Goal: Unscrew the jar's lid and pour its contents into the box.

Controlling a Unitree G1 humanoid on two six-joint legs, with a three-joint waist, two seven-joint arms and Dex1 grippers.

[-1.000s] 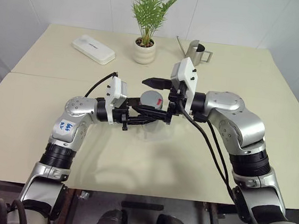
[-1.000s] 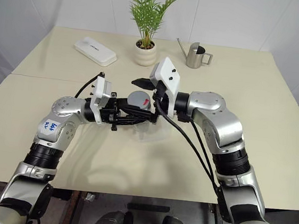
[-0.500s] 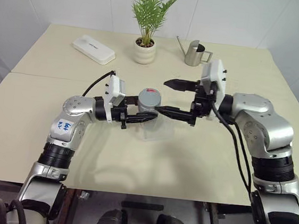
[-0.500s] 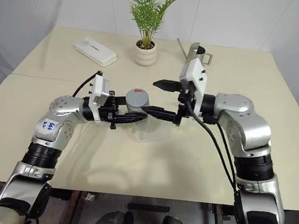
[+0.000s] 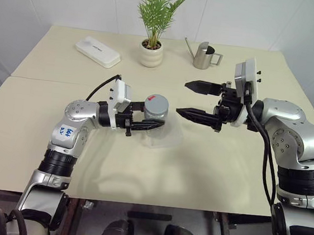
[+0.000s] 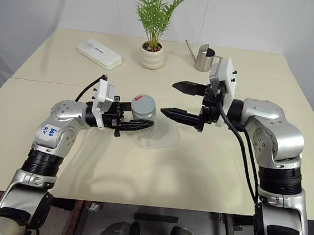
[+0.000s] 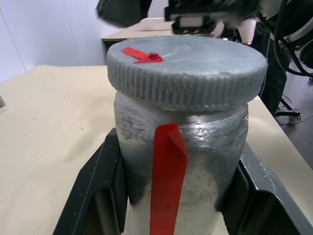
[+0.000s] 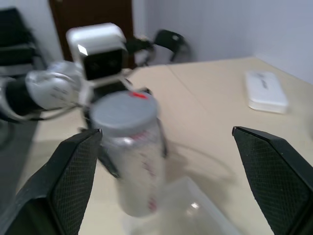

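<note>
In the head views, at frame centre, the left gripper (image 5: 145, 118) is clamped on the jar (image 5: 155, 113), lid (image 5: 156, 102) still on, held above the box (image 5: 164, 137) on the table (image 5: 44, 122); right of centre the right gripper (image 5: 190, 99) hangs with fingers spread wide, empty, apart from the jar, and blue writing on the left arm's label (image 5: 68, 134) is unreadable. In the left wrist view both black pads (image 7: 98, 193) press the jar's (image 7: 205, 161) sides, a red strip (image 7: 167, 183) down its front and a red mark (image 7: 142, 54) on the lid (image 7: 190, 66). In the right wrist view the jar (image 8: 134, 166) stands left of centre between the wide-open fingers (image 8: 274, 166), touching neither, the box (image 8: 195, 210) at bottom centre.
</note>
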